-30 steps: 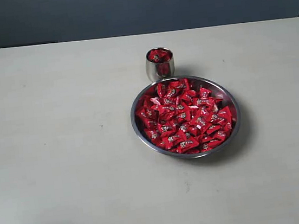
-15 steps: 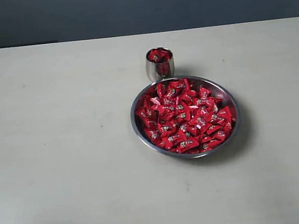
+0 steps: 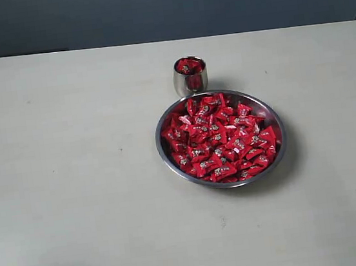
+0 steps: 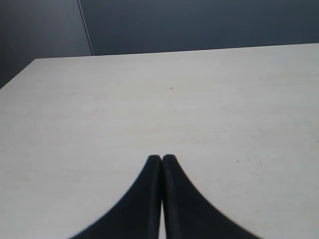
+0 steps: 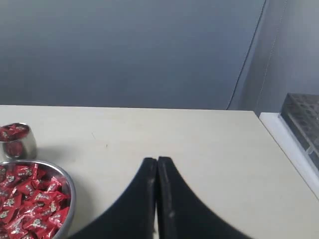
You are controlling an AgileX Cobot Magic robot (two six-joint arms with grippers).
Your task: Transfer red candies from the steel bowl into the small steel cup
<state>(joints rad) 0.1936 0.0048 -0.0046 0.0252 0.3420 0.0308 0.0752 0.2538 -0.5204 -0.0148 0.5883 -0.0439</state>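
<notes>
1 steel bowl (image 3: 260, 106) holds dozens of red candies (image 3: 221, 137); 1 small steel cup (image 3: 191, 83) just beside it holds more. Your left gripper (image 4: 162, 158) and right gripper (image 5: 157, 160) are pinched together, empty.

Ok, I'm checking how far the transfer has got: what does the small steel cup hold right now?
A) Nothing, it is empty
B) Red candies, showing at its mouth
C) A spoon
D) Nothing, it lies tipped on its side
B: the small steel cup stands upright just behind the steel bowl, and red candies fill its mouth up to about the rim.
</notes>
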